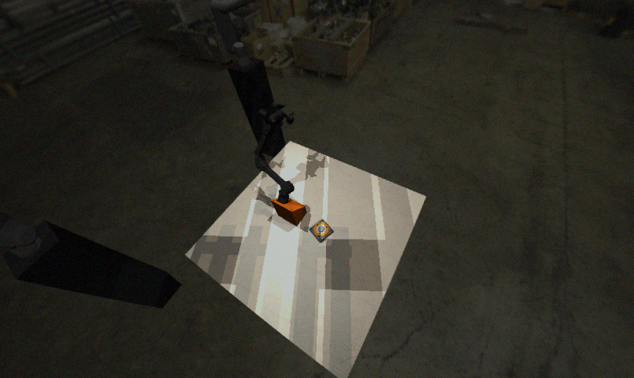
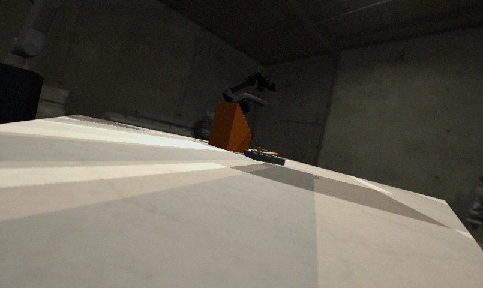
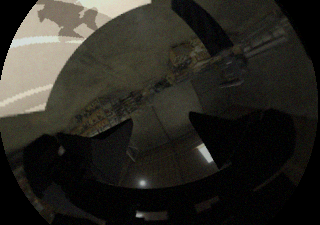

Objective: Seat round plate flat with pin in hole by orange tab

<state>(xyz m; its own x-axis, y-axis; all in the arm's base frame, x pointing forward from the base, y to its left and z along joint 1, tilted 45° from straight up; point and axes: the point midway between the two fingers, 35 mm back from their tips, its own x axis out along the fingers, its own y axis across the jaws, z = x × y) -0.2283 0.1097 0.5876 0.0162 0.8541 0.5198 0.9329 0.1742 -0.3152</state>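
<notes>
Nothing done yet, I'd judge: claw [image 1: 276, 113] spread wide w/ nothing in it, up well away from plate [image 1: 321, 230], which prob. rides tilted on its base [image 2: 264, 157].

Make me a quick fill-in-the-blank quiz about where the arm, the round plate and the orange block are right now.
1. The claw is wide ____ and holds nothing.
2. In the top view, the round plate rests on a ____ base.
3. The tall block beside the base is ____ in colour.
4. The claw is raised well ____ the plate, not touching it.

Missing words: open; square; orange; above
</notes>
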